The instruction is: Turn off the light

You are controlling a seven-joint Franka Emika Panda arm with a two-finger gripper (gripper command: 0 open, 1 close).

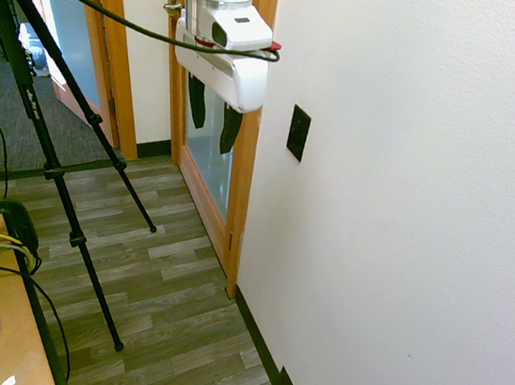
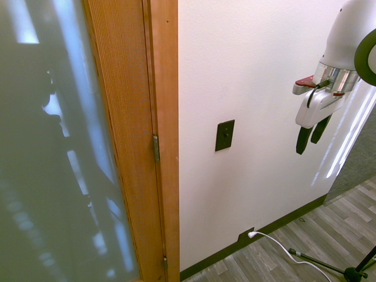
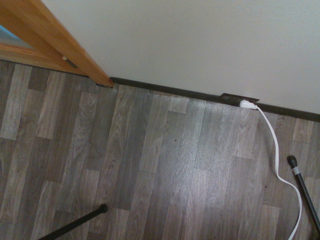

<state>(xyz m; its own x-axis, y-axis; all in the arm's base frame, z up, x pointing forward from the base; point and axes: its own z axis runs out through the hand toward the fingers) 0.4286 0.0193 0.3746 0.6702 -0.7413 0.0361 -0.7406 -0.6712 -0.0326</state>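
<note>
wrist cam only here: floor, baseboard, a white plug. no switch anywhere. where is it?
Observer: The switch is a black plate up on the white wall, well above the outlet plate you see.
Operator: gripper near it?
Observer: No. The gripper hangs apart from the switch, off to its side at about the same height, touching nothing.
Operator: fingers?
Observer: Open, pointing down, empty.
Operator: anything beside the switch?
Observer: A wooden door frame on its other side, with frosted glass beyond.

bright even room light, glare streaks on frosted glass point(image 2: 53, 147), wrist view softly blurred
</note>
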